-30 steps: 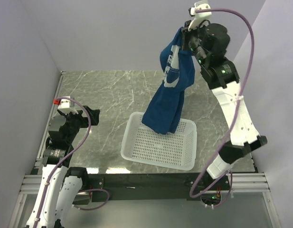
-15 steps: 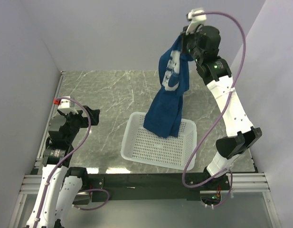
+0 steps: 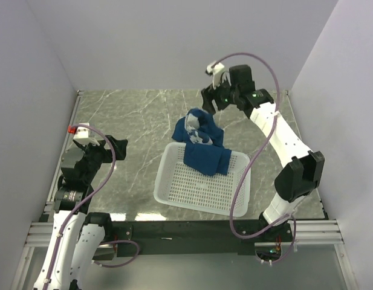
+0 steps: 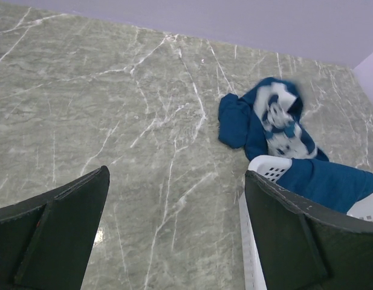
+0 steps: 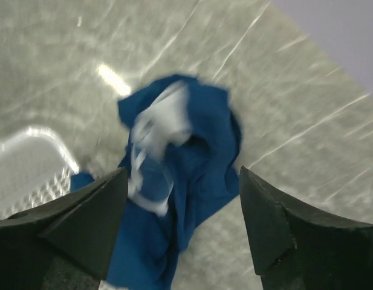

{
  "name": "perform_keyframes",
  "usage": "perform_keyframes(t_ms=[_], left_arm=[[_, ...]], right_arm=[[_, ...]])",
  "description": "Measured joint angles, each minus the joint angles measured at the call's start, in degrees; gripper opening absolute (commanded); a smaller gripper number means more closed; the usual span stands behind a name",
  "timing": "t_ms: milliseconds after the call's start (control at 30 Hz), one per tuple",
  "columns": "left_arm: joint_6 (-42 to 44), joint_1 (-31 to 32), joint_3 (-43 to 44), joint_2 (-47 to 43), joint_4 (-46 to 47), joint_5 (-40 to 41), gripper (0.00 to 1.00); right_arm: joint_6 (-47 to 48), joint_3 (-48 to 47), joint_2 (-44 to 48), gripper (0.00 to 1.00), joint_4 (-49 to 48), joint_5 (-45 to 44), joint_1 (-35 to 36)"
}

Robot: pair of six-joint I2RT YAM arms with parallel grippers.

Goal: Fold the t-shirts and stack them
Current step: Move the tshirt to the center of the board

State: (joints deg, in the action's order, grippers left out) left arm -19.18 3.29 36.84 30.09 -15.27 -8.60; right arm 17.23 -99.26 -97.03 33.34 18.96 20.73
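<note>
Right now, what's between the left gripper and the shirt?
Just bare table from left gripper to shirt, seen in the left wrist view.

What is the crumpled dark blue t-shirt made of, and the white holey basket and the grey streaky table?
The dark blue t-shirt looks like soft matte cloth, probably cotton: it slumps in folds. The white mesh basket looks like stiff plastic, moulded with rows of holes. The grey tabletop looks like polished marble, white-veined and glinting, though it may be a print.
</note>
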Motion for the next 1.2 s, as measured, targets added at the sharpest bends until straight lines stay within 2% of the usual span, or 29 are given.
perform_keyframes(t_ms=[100,267,433,567,700,800,1000,1200], left_arm=[[0.0,0.0,0.0,-0.13,0.0,-0.33,0.99],[0.0,0.0,0.0,-0.35,0.04,-0.76,0.99],[0.0,0.0,-0.07,-0.24,0.04,-1.44,0.99],[0.0,0.0,-0.07,-0.26,0.04,-1.7,0.99],[0.0,0.0,-0.09,-0.33,0.04,-1.7,0.99],[0.0,0.0,-0.09,-0.31,0.04,-1.9,0.99],[0.0,0.0,-0.09,-0.26,0.04,-2.12,0.99],[0.0,0.0,-0.09,-0.24,0.04,-2.14,0.99]], right_arm=[[2.27,7.32,2.4,0.82,0.63,2.32,-0.02],[14.01,17.97,8.39,0.82,9.7,11.15,1.14],[19.08,33.64,16.48,0.82,7.61,3.02,10.4],[20.87,37.07,16.68,0.79,5.01,-3.61,11.23],[21.64,37.88,17.75,0.62,4.52,-5.84,10.78],[20.5,38.05,17.7,0.64,4.9,-6.47,11.26],[18.78,46.12,17.84,0.66,1.4,-11.56,14.05],[18.62,47.28,17.29,0.66,-1.25,-14.67,15.04]])
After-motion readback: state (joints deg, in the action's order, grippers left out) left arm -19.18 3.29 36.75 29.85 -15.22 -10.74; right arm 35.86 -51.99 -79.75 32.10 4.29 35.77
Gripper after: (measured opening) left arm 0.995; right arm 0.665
